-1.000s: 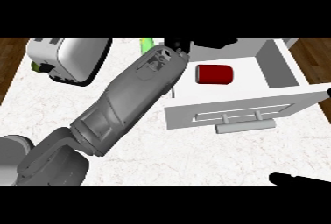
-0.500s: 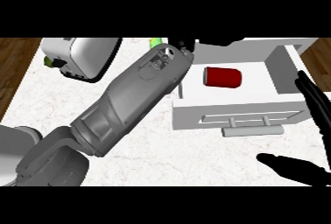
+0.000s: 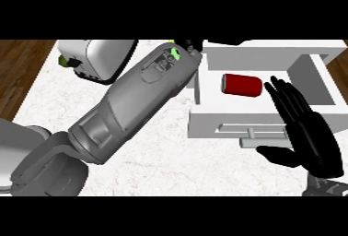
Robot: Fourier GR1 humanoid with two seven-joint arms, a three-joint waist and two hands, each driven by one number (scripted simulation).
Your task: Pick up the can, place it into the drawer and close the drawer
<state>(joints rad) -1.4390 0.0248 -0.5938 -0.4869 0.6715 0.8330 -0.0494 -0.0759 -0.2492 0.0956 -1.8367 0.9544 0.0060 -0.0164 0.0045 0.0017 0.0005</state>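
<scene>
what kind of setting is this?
Likely a kitchen counter: a white marbled countertop beside wood flooring, a white open drawer with a red can lying in it, and a toaster-like appliance at the back.

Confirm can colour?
Red. The can lies on its side inside the open white drawer, seen in the head view.

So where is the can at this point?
In the head view, the red can lies on its side inside the open white drawer, upper right, just left of the right robot hand.
</scene>
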